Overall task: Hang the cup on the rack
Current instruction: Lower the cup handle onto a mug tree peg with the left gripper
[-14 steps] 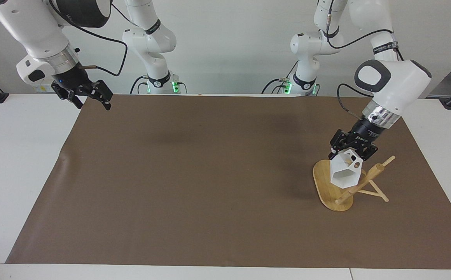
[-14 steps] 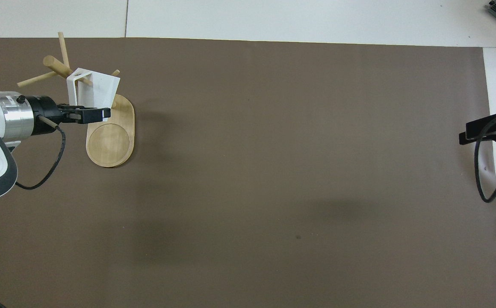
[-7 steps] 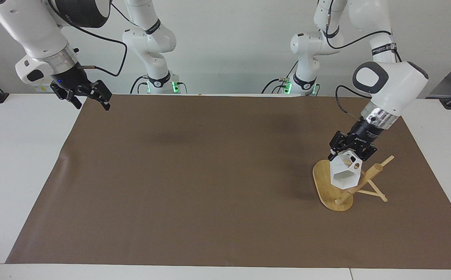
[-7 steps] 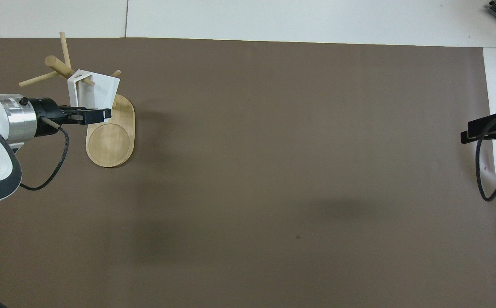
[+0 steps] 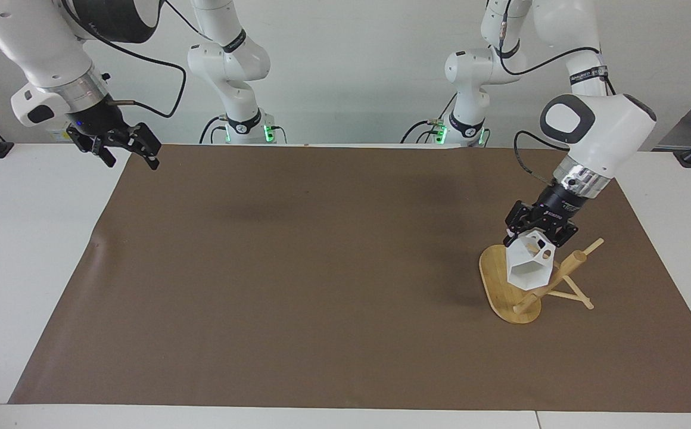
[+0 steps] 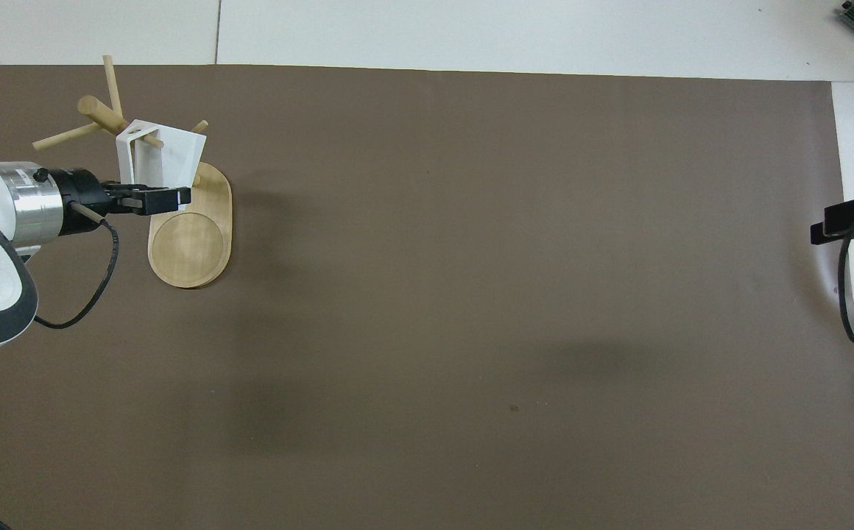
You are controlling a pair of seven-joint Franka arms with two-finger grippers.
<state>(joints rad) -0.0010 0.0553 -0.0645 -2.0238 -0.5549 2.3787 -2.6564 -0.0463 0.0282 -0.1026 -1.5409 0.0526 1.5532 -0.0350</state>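
Right gripper (image 5: 128, 156) hangs with fingers apart over the table's (image 5: 30, 250) right-arm end. Left gripper (image 5: 529, 236) is clamped on the white cup (image 5: 527, 267), whose handle seems threaded on a peg of the rack (image 5: 509, 298).

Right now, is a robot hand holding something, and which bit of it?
Yes. The left gripper holds the white cup by its upper part beside the handle, at the rack. The right gripper holds nothing and waits.
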